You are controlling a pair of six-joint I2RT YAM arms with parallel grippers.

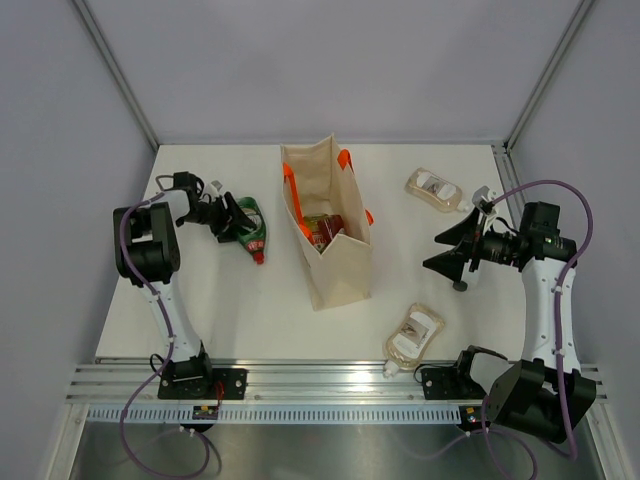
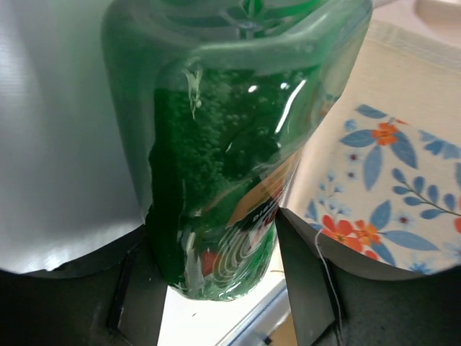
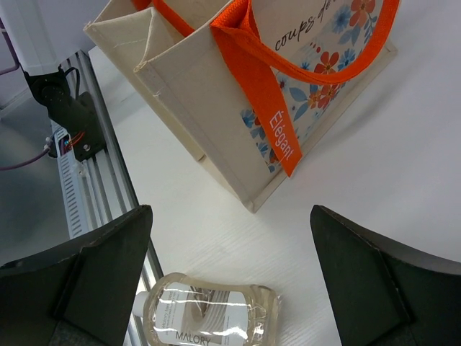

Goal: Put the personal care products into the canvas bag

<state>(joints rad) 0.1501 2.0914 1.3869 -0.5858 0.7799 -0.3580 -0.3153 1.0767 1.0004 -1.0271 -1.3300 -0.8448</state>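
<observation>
Red bottle (image 1: 325, 230) already inside canvas bag (image 1: 340, 275). Left gripper (image 1: 235, 220) pinching green bottle (image 1: 252, 230), not yet bagged. Right gripper (image 1: 443, 250) spread, empty. Near refill pouch (image 1: 414, 333) and far refill pouch (image 1: 434, 189) lie outside bag.

A white desk (image 1: 240, 320) fills the middle, enclosed by plain grey wall panels (image 1: 330, 60) with slim metal posts (image 1: 118, 72) in the back corners. A ribbed aluminium rail (image 1: 330, 382) runs along its near edge.
</observation>
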